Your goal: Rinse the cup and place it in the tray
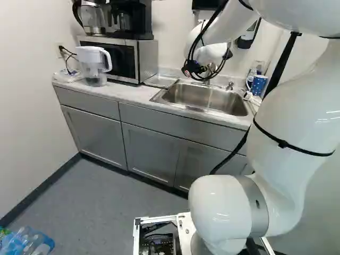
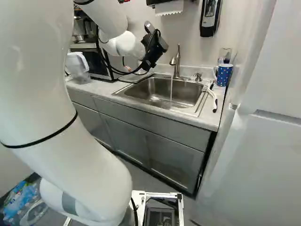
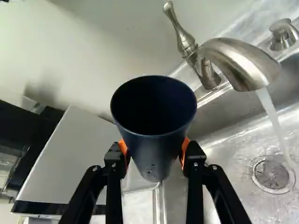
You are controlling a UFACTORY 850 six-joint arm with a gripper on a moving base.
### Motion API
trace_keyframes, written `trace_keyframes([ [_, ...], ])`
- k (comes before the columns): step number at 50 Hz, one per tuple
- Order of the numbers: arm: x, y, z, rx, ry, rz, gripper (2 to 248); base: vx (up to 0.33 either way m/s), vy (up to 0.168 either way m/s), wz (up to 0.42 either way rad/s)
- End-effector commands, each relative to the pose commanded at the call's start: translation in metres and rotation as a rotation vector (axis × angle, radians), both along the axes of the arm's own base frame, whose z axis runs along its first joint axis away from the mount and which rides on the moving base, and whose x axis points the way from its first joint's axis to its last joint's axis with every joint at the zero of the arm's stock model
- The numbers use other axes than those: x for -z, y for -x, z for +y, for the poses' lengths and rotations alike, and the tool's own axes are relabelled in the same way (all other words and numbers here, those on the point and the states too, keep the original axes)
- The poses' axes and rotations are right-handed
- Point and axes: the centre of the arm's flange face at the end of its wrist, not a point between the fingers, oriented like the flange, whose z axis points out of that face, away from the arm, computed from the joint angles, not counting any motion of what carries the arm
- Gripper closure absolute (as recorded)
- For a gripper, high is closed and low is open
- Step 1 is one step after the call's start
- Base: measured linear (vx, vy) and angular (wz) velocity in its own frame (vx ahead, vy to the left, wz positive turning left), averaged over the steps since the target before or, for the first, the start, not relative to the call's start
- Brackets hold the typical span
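- The white arm runs out of both base views at the top and covers a good part of each.
- The counter is partly hidden behind the arm.
- The sink is cut off in the wrist view, the cup covering some of its near edge.
- The microwave is mostly hidden by the arm in the right base view.
- A flat panel lies between microwave and sink; I cannot tell whether it is the tray.
- The gripper shows only as a dark shape in the base views; in the wrist view its fingers stand apart by the cup's width, an orange pad against each side.
- The faucet runs beside the cup.
- The dark blue cup is held between the fingers, mouth toward the wrist camera, apart from the stream; its inner bottom is too dark to make out.
- The drain is blurred by water.
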Motion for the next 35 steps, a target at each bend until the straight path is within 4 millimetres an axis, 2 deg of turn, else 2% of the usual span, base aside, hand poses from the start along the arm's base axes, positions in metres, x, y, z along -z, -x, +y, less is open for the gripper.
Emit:
trace_keyframes([
  [35,0.0000,0.0000,0.0000,-0.128,0.342,0.038,128,0.000,0.000,0.000],
])
